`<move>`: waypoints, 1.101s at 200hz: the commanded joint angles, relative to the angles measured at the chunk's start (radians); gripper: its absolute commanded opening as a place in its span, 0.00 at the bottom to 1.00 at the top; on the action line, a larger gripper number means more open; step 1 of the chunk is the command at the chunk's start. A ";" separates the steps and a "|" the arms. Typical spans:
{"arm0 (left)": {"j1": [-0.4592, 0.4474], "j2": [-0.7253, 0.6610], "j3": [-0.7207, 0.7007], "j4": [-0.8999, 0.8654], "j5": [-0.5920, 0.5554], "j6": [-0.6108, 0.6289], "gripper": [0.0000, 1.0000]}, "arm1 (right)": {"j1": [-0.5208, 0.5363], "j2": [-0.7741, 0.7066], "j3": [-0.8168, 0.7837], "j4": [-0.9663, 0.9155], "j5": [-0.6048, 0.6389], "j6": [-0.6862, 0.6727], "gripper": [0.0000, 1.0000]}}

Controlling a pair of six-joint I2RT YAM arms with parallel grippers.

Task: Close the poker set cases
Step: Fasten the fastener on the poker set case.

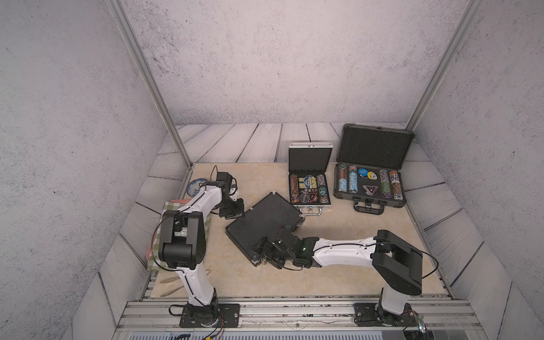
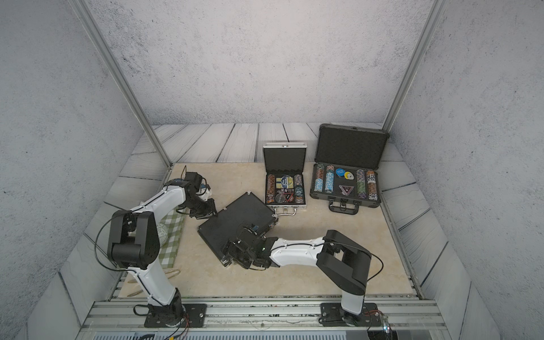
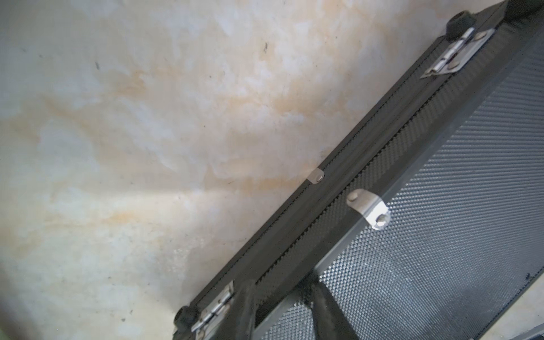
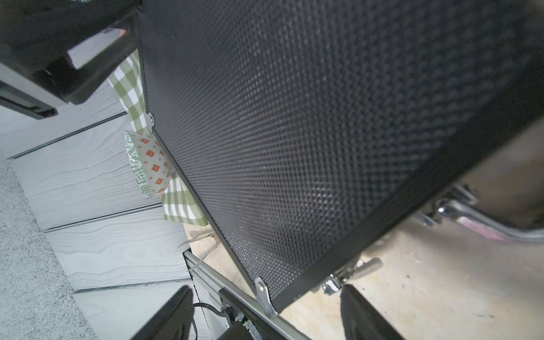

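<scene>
The black flat case (image 1: 265,217) (image 2: 235,217) lies diagonally mid-table with its lid down on its base. My left gripper (image 1: 232,210) (image 3: 285,309) stands at its hinge-side edge (image 3: 368,176), fingers apart, with that edge between them. My right gripper (image 1: 265,253) (image 4: 268,318) hovers open over the near corner by the latches (image 4: 338,282), its fingers wide on either side. The dotted lid (image 4: 294,117) fills the right wrist view. Behind, the silver case (image 1: 309,176) (image 2: 284,176) and the larger dark-grey case (image 1: 371,170) (image 2: 347,170) stand open, showing chips.
A green checked cloth (image 2: 173,235) (image 4: 182,203) lies at the left under my left arm, with a patterned bowl (image 4: 150,164) on it. A blue-patterned plate (image 1: 195,187) sits at the far left. Wooden utensils (image 1: 170,279) lie near the front rail (image 1: 294,309).
</scene>
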 commanded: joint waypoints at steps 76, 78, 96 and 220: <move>0.001 0.033 -0.053 -0.072 -0.019 0.000 0.32 | 0.016 0.066 -0.056 0.034 -0.001 0.046 0.89; 0.000 0.032 -0.054 -0.073 -0.019 0.000 0.32 | 0.016 0.067 -0.057 0.036 0.000 0.047 0.89; 0.001 0.032 -0.056 -0.068 -0.020 -0.006 0.31 | 0.012 0.076 -0.074 0.080 0.013 0.056 0.90; 0.001 0.012 -0.067 -0.070 -0.065 -0.016 0.21 | 0.010 0.067 0.000 0.025 0.005 0.058 0.78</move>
